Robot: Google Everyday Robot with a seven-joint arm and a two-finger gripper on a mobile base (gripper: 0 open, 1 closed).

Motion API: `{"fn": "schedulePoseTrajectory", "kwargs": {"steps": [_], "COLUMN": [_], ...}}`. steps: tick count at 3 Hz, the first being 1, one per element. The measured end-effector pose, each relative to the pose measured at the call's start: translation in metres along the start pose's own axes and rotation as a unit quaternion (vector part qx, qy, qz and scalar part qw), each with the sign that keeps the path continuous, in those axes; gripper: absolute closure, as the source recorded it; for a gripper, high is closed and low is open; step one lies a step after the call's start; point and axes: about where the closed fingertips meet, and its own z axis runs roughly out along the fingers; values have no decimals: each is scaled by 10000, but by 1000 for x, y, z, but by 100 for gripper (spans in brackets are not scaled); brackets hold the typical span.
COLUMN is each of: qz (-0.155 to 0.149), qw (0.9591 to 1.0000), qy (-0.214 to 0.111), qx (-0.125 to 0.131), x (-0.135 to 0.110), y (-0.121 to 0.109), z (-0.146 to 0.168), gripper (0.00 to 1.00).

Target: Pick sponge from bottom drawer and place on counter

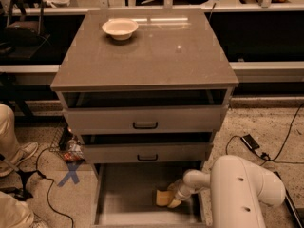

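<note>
The bottom drawer (123, 194) is pulled open, a shallow grey tray under the two handled drawers. The pale-yellow sponge (164, 198) lies on its floor near the right side. My gripper (173, 197) reaches into the drawer from the right and sits right at the sponge, partly covering it. My white arm (242, 189) fills the lower right. The counter (147, 46) is the glossy grey-brown top slab of the cabinet.
A round cream bowl (120, 28) stands at the counter's back left. Two wider drawers with black handles (145, 125) sit slightly open above. A person's leg and shoe (12, 151) are at the left, with cables and a blue X mark (70, 174) on the floor.
</note>
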Motion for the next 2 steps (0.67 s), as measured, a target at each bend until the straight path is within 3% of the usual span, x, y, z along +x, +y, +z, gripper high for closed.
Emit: {"fn": "schedulePoseTrajectory", "kwargs": {"steps": [1, 2], "qz": [0, -12], "qw": [10000, 9988], "qy": [-21, -483], "qx": [2, 37], "x": [-1, 2], "y": [0, 1], "z": [-3, -33], "gripper": [96, 100]}}
